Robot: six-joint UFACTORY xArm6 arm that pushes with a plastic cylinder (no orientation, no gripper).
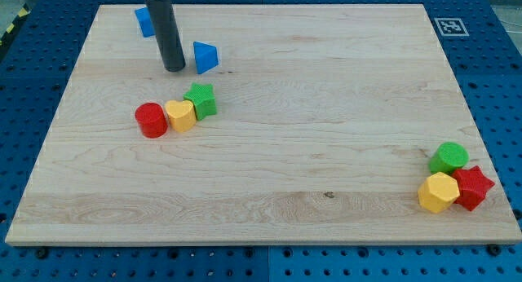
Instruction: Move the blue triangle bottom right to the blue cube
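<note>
The blue triangle [205, 58] lies on the wooden board near the view's top left. The blue cube [144, 21] sits further up and left, partly hidden behind the dark rod. My tip [174, 69] rests on the board just left of the blue triangle, a small gap between them, and below and right of the blue cube.
A red cylinder [151, 120], a yellow heart [180, 116] and a green star [201, 100] stand in a row below the tip. A green cylinder [449, 158], a yellow hexagon [438, 192] and a red star [473, 187] cluster at the bottom right. The board's edge [261, 243] meets a blue pegboard.
</note>
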